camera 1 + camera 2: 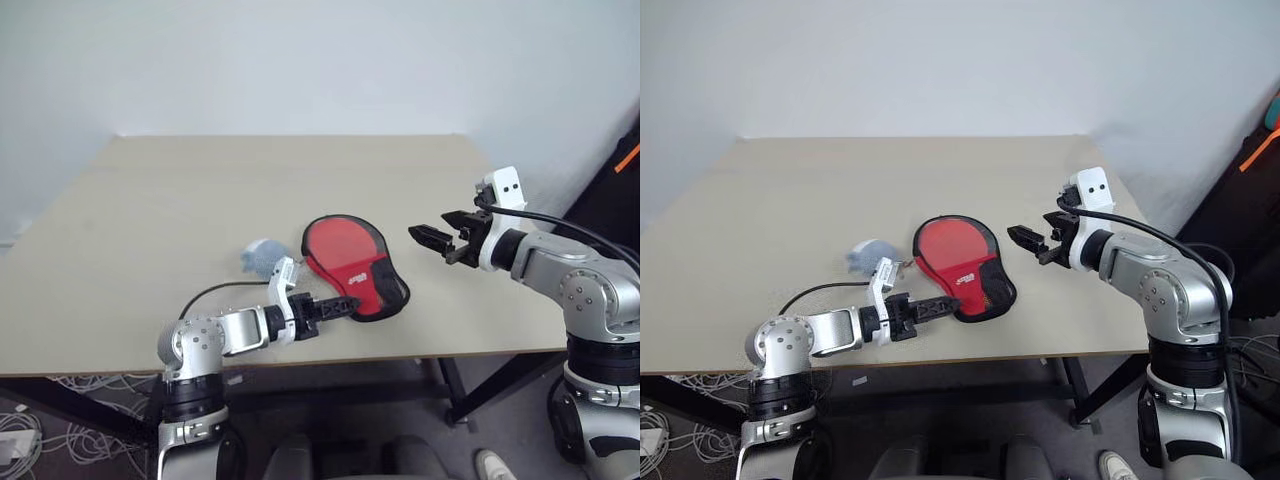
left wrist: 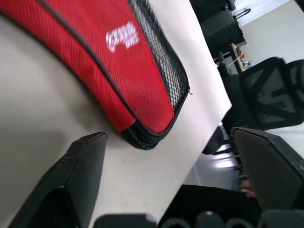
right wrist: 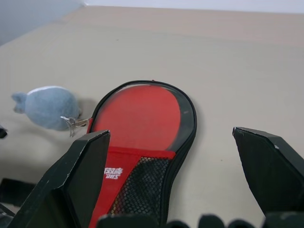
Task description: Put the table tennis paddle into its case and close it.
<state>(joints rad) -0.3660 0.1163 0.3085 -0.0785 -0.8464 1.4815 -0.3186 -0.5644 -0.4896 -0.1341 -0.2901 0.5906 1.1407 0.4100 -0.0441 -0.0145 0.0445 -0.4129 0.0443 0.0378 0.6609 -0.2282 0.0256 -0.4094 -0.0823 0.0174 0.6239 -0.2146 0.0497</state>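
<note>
case: red paddle-shaped zip pouch lay flat on the table, near the front edge, a bit right of centre; round end far, narrow end near.
paddle: not visible as such; the pouch looked zipped round its black edging, so whether the table tennis paddle sat inside couldn't be told.
mesh pocket: black mesh covered the narrow end of the pouch, right of the red panel that carries the logo.
logo: white lettering on the red fabric, too small and skewed to read; in the right wrist view it showed partly cut off behind a finger.
left gripper: low over the table at the pouch's narrow near end; jaws stood wide apart, nothing between them. Left wrist view had the pouch corner just beyond the fingertips, not touching.
right gripper: raised above the table to the right of the pouch, well apart from it, pointing left at it; jaws spread wide, empty.
plush: small blue-grey soft toy with a metal keyring clip, on the table just left of the pouch's round end; partly hidden behind the left wrist in the head view.
background: black mesh office chairs past the table edge, cut off by the frame.
</note>
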